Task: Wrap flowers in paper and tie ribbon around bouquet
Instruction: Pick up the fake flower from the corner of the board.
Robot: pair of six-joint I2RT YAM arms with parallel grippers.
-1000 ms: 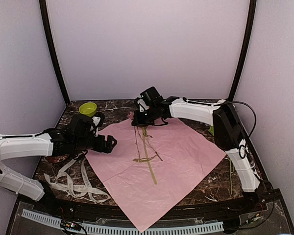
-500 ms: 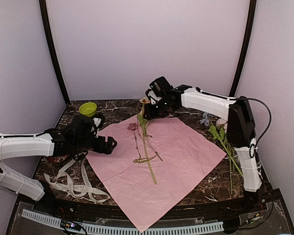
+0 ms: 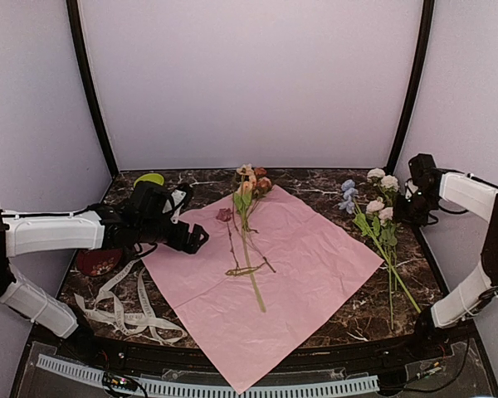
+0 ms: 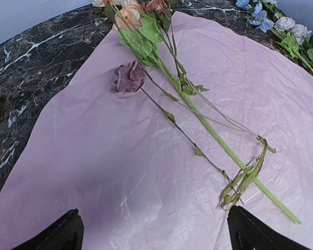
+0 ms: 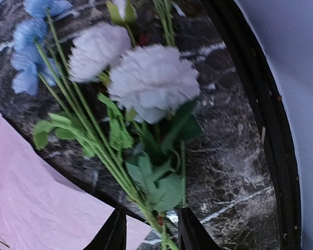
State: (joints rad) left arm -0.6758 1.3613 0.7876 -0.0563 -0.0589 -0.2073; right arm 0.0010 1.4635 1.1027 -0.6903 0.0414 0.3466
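Observation:
The pink paper (image 3: 299,274) lies flat mid-table. On it rest some flowers (image 3: 247,207) with peach blooms at the far corner and a purple bloom (image 4: 129,78). More flowers (image 3: 373,220), blue and white, lie on the marble to its right. My left gripper (image 3: 195,239) hovers open over the paper's left part (image 4: 120,172), nothing between its fingers. My right gripper (image 3: 414,212) hangs above the right-hand bunch's white blooms (image 5: 151,80), jaws apart, with green stems showing between them. The cream ribbon (image 3: 124,308) lies looped at the front left. No bouquet is in view.
A green bowl (image 3: 149,179) stands at the back left, partly behind my left arm. A dark red round thing (image 3: 95,262) lies under that arm. The black frame rail (image 5: 261,104) runs close along the right of the right-hand flowers.
My right arm let go of the peach-bloomed flowers at the paper's far corner and swung to the table's right side, over the other bunch. My left gripper shifted slightly towards the paper.

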